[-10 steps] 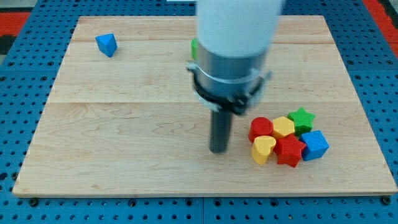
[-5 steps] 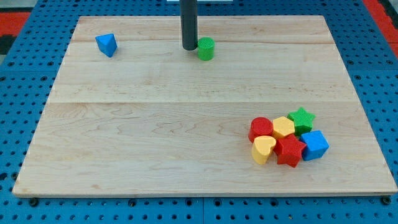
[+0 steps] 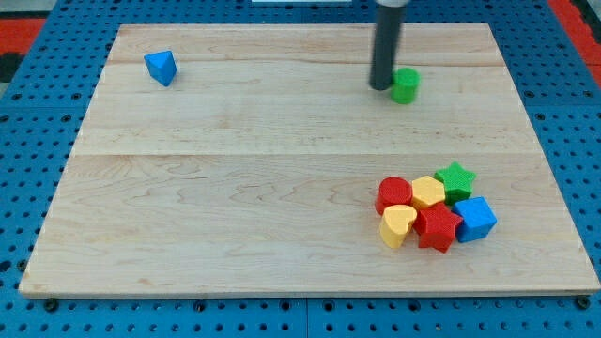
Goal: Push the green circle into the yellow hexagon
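Observation:
The green circle (image 3: 405, 84) stands on the wooden board (image 3: 235, 188) in the upper right part of the view. My tip (image 3: 381, 86) touches the board just left of the green circle, against its side. The yellow hexagon (image 3: 429, 192) sits in a cluster at the lower right, well below the green circle. It has a red circle (image 3: 393, 193) on its left, a green star (image 3: 456, 177) on its right, a yellow heart (image 3: 398, 225) and a red star (image 3: 437, 227) below it.
A blue cube (image 3: 475, 218) lies at the right end of the cluster. A blue triangle (image 3: 161, 67) sits alone at the board's upper left. Blue pegboard (image 3: 38, 122) surrounds the board.
My tip went from the board's middle up to the green circle's left side, then slid right, pushing the green circle about a hundred pixels to the right and slightly down.

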`<state>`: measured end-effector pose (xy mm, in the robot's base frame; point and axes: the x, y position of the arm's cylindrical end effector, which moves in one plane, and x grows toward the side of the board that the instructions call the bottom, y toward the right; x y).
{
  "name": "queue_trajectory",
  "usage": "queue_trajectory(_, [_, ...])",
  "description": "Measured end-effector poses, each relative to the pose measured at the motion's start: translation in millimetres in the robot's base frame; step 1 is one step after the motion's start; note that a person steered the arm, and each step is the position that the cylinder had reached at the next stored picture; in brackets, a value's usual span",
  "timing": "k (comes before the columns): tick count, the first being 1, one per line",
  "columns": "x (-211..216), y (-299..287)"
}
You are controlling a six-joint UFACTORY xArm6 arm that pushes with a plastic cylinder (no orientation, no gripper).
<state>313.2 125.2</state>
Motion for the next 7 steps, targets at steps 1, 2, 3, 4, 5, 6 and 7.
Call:
queue_trajectory(1, [-27, 25])
queue_trajectory(2, [16, 54])
queue_trajectory(3, [80, 14])
queue_trajectory(4, [102, 18])
queue_trajectory(5, [112, 10])
queue_trajectory(6, [130, 10])
queue_trajectory(7, [72, 10])
